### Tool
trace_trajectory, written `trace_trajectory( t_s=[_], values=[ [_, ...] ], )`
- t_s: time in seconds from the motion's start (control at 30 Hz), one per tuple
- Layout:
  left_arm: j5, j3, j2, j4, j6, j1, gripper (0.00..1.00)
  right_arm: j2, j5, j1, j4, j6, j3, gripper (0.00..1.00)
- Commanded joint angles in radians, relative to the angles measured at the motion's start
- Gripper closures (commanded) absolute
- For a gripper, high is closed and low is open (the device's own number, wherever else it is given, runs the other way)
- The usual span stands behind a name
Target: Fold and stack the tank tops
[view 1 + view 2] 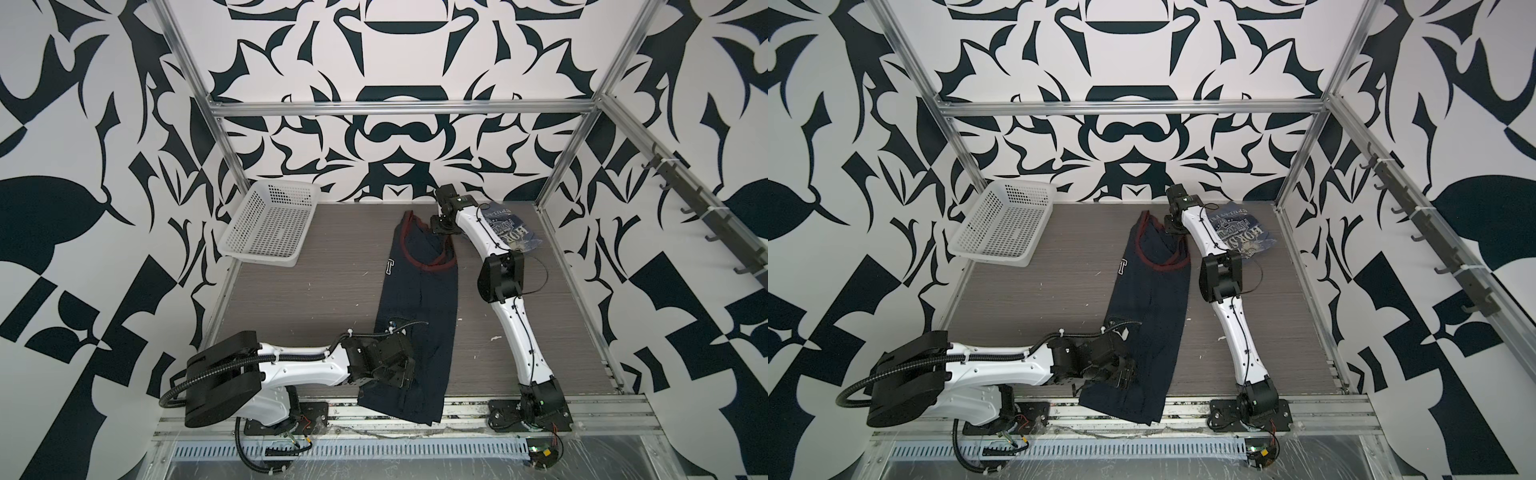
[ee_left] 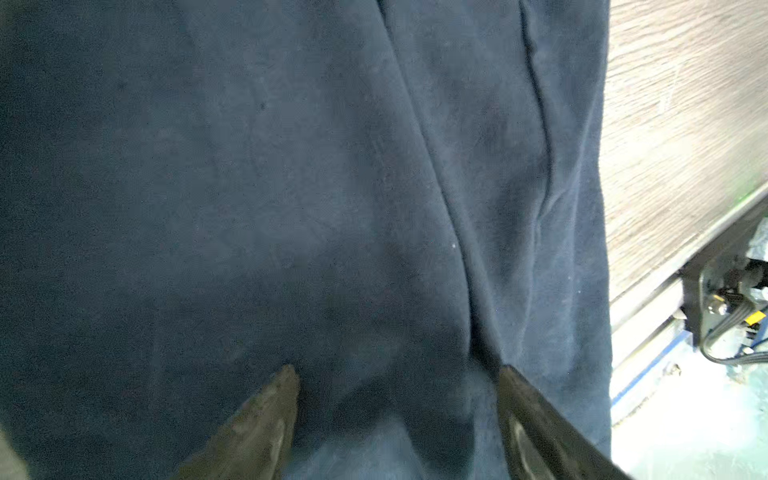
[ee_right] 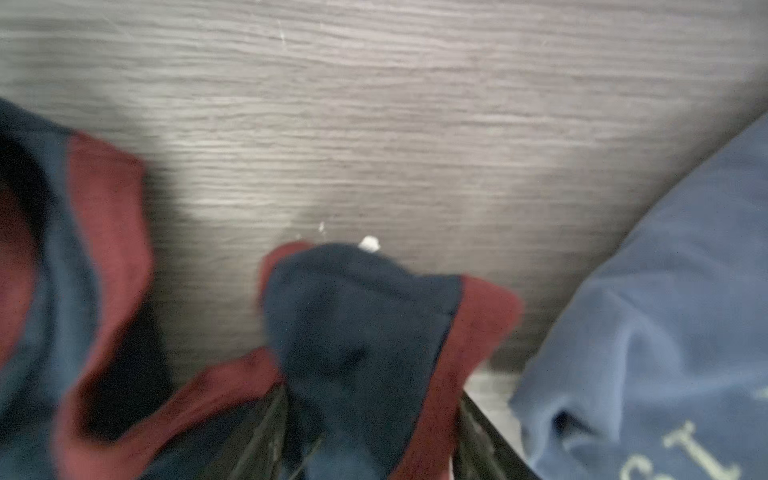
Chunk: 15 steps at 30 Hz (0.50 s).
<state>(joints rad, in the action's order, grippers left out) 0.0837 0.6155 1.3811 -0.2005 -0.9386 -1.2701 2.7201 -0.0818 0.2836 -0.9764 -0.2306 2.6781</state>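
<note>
The navy tank top (image 1: 415, 299) (image 1: 1150, 299) lies in a long narrow strip down the table's middle. Its red-trimmed straps are at the far end and its hem hangs over the front edge. My left gripper (image 1: 409, 370) (image 2: 398, 374) is open, its fingertips (image 2: 286, 382) resting on the navy cloth (image 2: 291, 187) near the hem. My right gripper (image 1: 440, 226) (image 3: 374, 395) is open at the far end, with a red-trimmed strap (image 3: 357, 316) lying loosely between its spread jaws. The slate-blue tank top (image 1: 509, 230) (image 1: 1241, 232) (image 3: 665, 311) lies at the far right, partly hidden behind the right arm.
A white perforated basket (image 1: 262, 257) (image 1: 994, 257) stands tilted at the far left corner. Metal frame posts edge the wood-grain table (image 1: 332, 299). Both arm bases sit on the front rail, and a rail with hooks (image 1: 706, 216) runs along the right wall.
</note>
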Motion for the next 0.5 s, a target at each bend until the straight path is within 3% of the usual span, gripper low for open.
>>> trace_trajectory(
  t_s=[0.0,0.2,0.47],
  values=[
    [0.016,-0.027,0.01,-0.04,-0.013,-0.002,0.22,-0.116,0.058,-0.006,0.037,-0.043,-0.029,0.47],
    [0.011,-0.029,0.021,-0.031,-0.014,-0.002,0.22,-0.081,0.009,-0.007,0.041,-0.03,-0.012,0.8],
    [0.018,-0.031,0.024,-0.036,-0.009,-0.002,0.21,-0.016,0.002,-0.008,0.047,0.023,0.006,0.84]
  ],
)
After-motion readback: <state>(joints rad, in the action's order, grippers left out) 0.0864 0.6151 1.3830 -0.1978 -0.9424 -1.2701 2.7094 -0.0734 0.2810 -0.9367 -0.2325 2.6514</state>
